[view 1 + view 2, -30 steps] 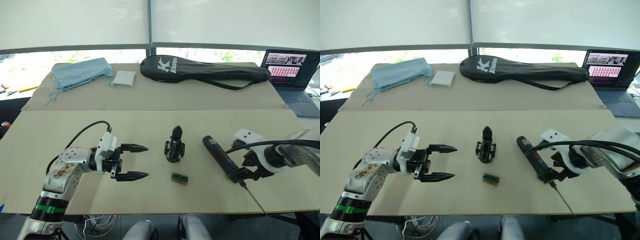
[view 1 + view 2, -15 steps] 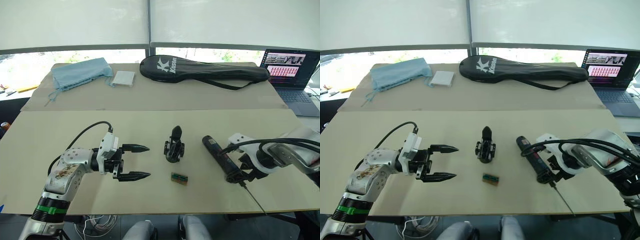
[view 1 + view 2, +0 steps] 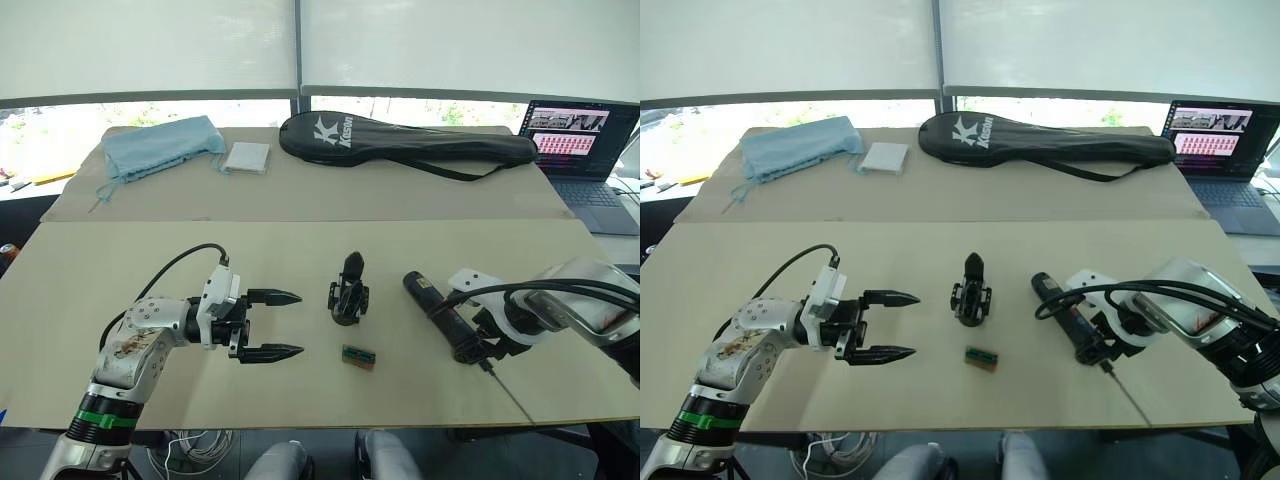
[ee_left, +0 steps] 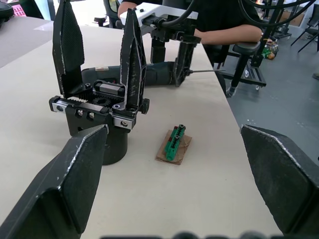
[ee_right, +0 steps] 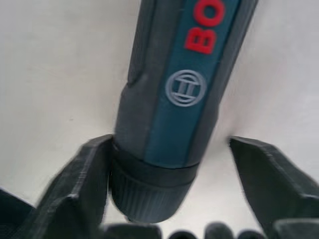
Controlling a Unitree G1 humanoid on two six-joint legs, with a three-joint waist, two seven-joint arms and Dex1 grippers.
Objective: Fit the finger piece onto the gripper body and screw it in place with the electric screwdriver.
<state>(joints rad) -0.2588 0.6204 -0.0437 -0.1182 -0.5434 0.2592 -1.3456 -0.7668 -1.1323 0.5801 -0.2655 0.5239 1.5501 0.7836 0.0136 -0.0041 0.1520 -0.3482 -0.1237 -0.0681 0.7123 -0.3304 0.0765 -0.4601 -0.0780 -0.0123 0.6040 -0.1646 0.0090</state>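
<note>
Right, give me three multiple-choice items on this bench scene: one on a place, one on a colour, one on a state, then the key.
1. What lies just in front of the gripper body, nearer the robot?
A. a small green part
B. a laptop
C. a folded cloth

2. What colour is the cloth on the far table?
A. red
B. light blue
C. black

3. How is the left end effector?
A. shut on a screw
B. holding the racket bag
C. open and holding nothing

Key: 1 A, the small green part sits between the body and the table's near edge. 2 B, the cloth is pale blue. 3 C, its two fingers stand apart with nothing between them.
</note>
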